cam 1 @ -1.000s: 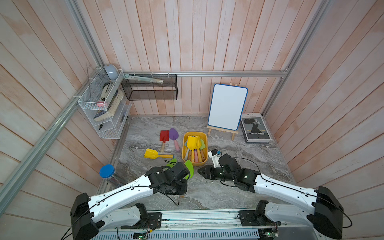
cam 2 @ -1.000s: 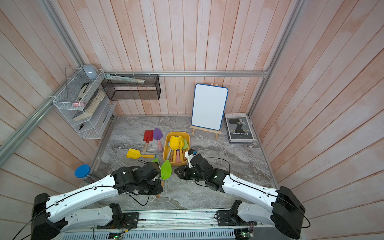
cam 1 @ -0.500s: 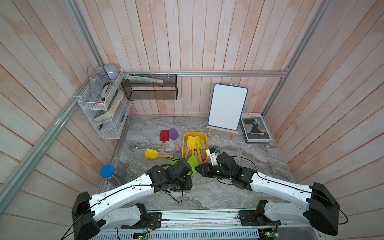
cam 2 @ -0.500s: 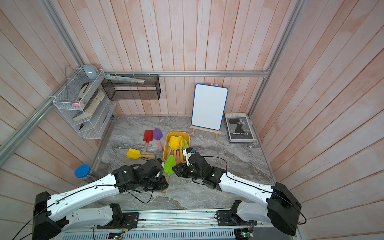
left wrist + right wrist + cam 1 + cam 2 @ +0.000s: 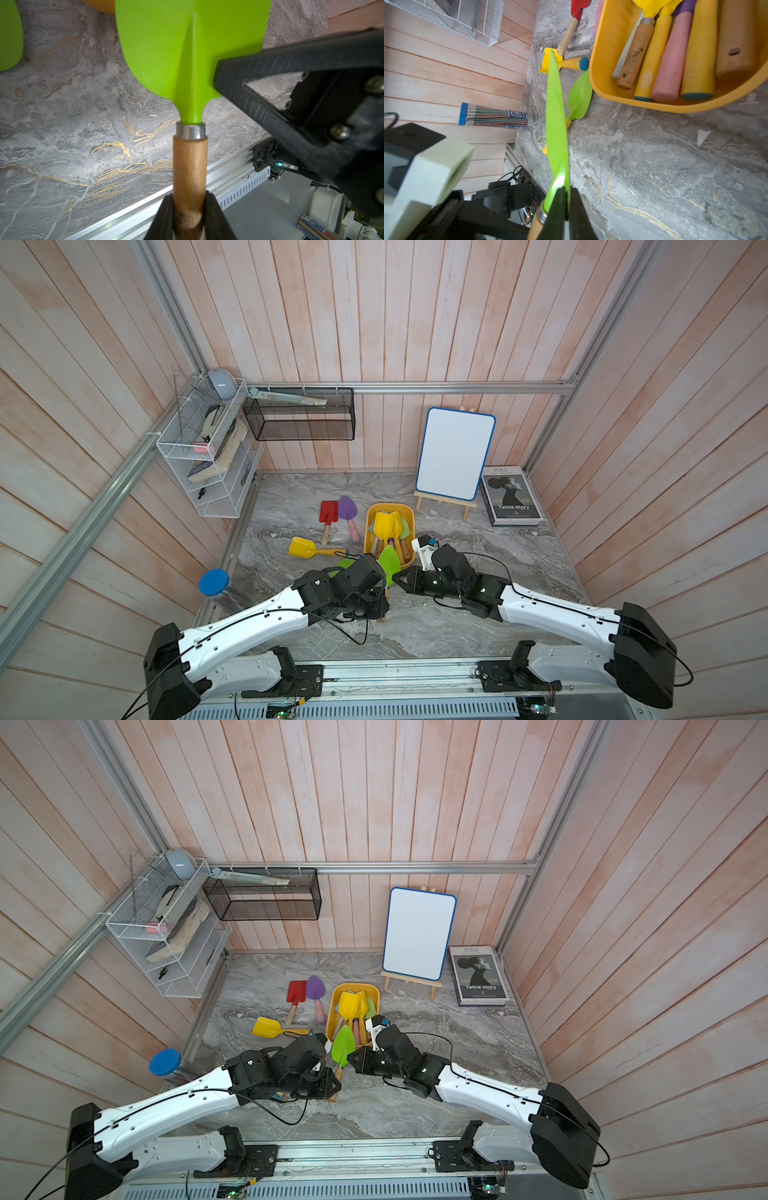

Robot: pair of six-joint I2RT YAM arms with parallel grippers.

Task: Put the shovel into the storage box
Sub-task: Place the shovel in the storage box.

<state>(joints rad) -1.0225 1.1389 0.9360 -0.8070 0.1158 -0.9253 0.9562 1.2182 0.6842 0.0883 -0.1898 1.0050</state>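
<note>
The storage box (image 5: 598, 52) holds several shovels (image 5: 670, 58) lying together

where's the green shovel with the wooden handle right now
In a top view the green wooden-handled shovel is held at front centre, just short of the near end of the storage box, left gripper on its handle, right gripper pinching its blade.

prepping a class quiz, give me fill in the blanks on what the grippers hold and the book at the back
1. The left gripper grips the green shovel by its ____ handle.
2. The right gripper is shut on that shovel's thin green ____.
3. The book beside the whiteboard is titled Twins ____.
Missing words: wooden; blade; story.
</note>
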